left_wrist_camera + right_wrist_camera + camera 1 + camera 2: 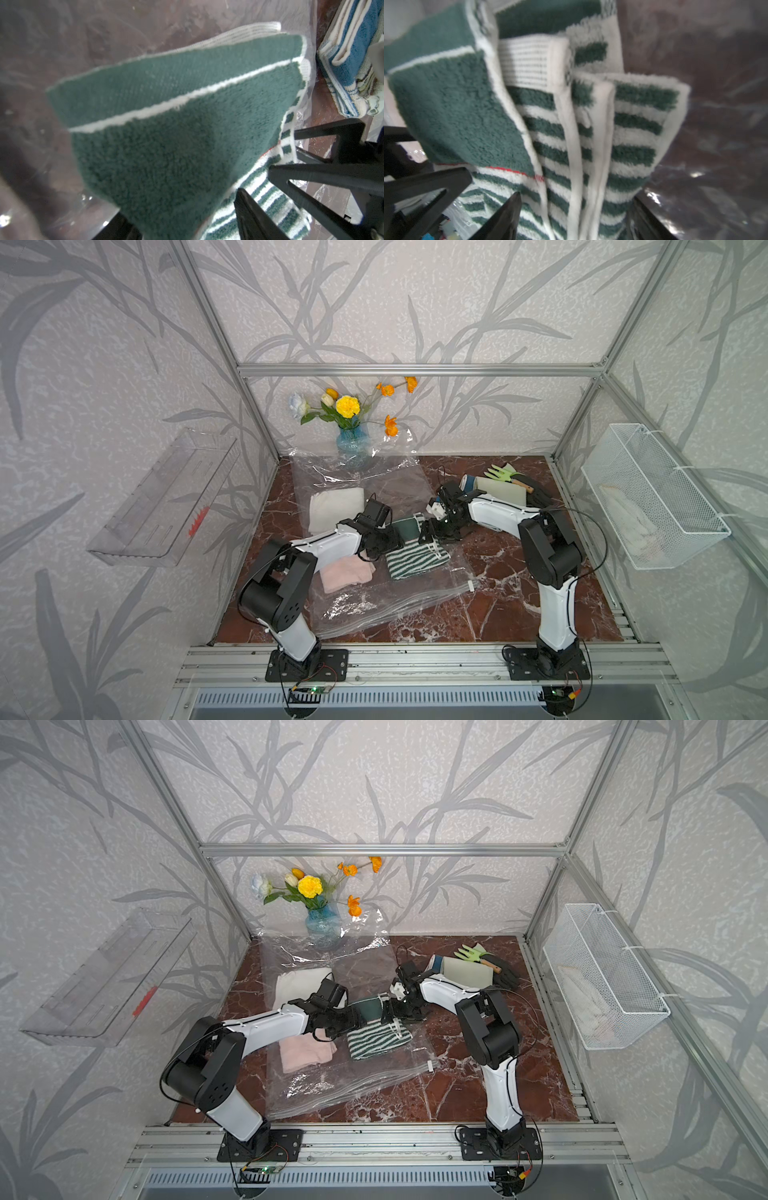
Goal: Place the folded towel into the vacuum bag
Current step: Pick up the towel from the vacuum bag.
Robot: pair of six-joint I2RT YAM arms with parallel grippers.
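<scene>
1. Closing on the green end of the folded towel, the left tool is seen left of centre.
2. The towel is laid mid-frame within the outline of the vacuum bag on the bench.
3. Right of centre, the right tool is set around the towel; its grip cannot be told.

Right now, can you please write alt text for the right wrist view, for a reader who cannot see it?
A folded green-and-white striped towel fills the view, set between the two black fingers of the right gripper. The clear bag shows blurred beside it.
</scene>
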